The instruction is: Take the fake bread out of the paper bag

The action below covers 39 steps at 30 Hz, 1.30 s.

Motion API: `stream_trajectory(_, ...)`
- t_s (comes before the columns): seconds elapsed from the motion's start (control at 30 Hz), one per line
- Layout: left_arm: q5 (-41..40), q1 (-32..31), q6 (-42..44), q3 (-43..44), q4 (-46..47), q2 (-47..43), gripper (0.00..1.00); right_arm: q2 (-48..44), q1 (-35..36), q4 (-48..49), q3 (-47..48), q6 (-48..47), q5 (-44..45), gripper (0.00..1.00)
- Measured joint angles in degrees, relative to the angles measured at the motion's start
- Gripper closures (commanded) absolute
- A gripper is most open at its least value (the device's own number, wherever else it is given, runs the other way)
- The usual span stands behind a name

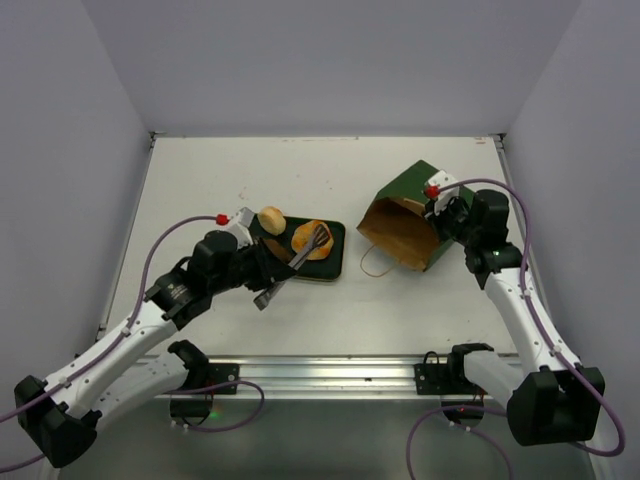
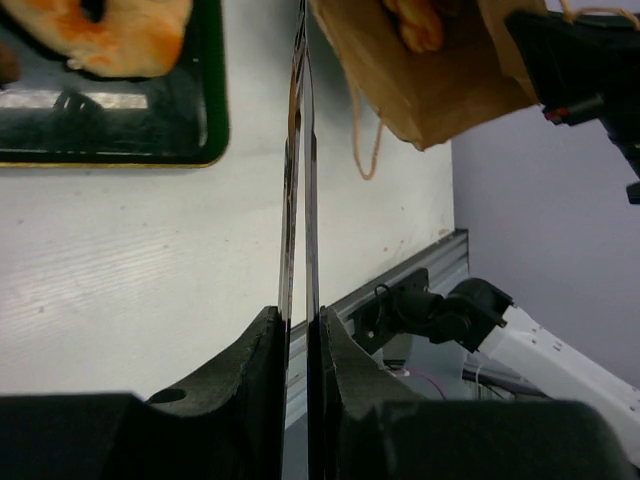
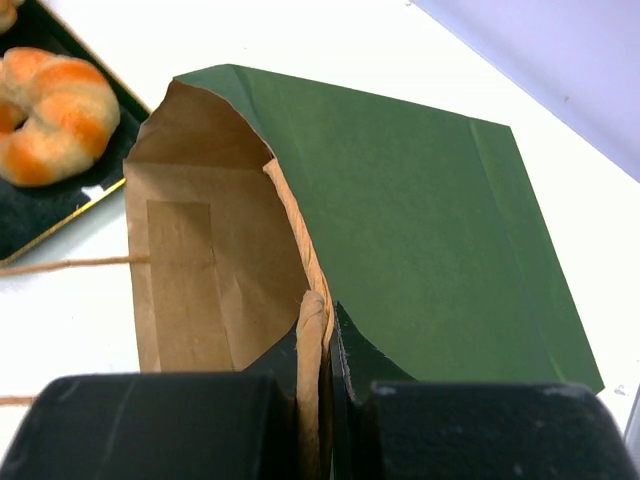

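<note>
The paper bag [image 1: 408, 218] leans at the right, green outside and brown inside, its mouth facing the tray. My right gripper [image 1: 438, 206] is shut on the bag's rim and string handle [image 3: 312, 330]. One orange bread piece [image 2: 420, 25] shows inside the bag in the left wrist view. A round tan bun [image 1: 272, 220] and a yellow-orange roll [image 1: 312, 241] lie on the dark tray [image 1: 337, 235]. My left gripper [image 1: 268, 282] is shut on the metal tongs [image 1: 306, 250], whose tips reach over the roll. The tong arms [image 2: 300, 150] are nearly closed.
The bag's loose string handle [image 1: 372, 262] lies on the table in front of the bag. The metal rail [image 1: 330, 368] runs along the near table edge. Grey walls close the left, back and right sides.
</note>
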Motion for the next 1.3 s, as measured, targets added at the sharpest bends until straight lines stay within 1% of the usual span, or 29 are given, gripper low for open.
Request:
stream_trajectory(0.1,5.53,-0.74,2.29,-1.77,6.91,1.99,0.92,-0.55,-0.07,-1.62,0.00,-3.04,-1.33,1.00)
stream_trajectory(0.2,9.62,-2.89,3.82,-3.28,12.83,3.52,0.92,-0.92,-0.20,-4.63,0.31,-7.65,-3.93,1.00)
stream_trajectory(0.37,14.32,-6.51,4.66,-4.63,21.24,7.37,0.92,-0.74,-0.44,-10.47,2.14,-13.75,-8.24,1.00)
stream_trajectory(0.53,17.11,-7.56,4.37,-7.58,29.66,11.52,0.92,-0.28,-0.70,-14.82,4.15,-17.79,-12.22,1.00)
stream_trajectory(0.8,17.49,-7.91,2.84,-7.93,40.63,24.57,0.91,0.39,-0.87,-20.37,5.29,-22.73,-16.13,1.00)
stream_trajectory(0.97,16.55,-8.92,0.33,-4.87,45.27,33.46,0.89,0.39,-0.92,-21.14,5.29,-23.52,-16.83,1.00)
stream_trajectory(1.2,12.76,-11.08,-5.97,-0.98,51.15,40.44,0.86,0.39,-0.92,-19.96,5.20,-22.29,-16.22,1.00)
stream_trajectory(1.3,11.32,-11.39,-9.77,-0.85,54.10,43.28,0.83,0.39,-0.92,-18.56,4.39,-21.64,-15.85,0.99)
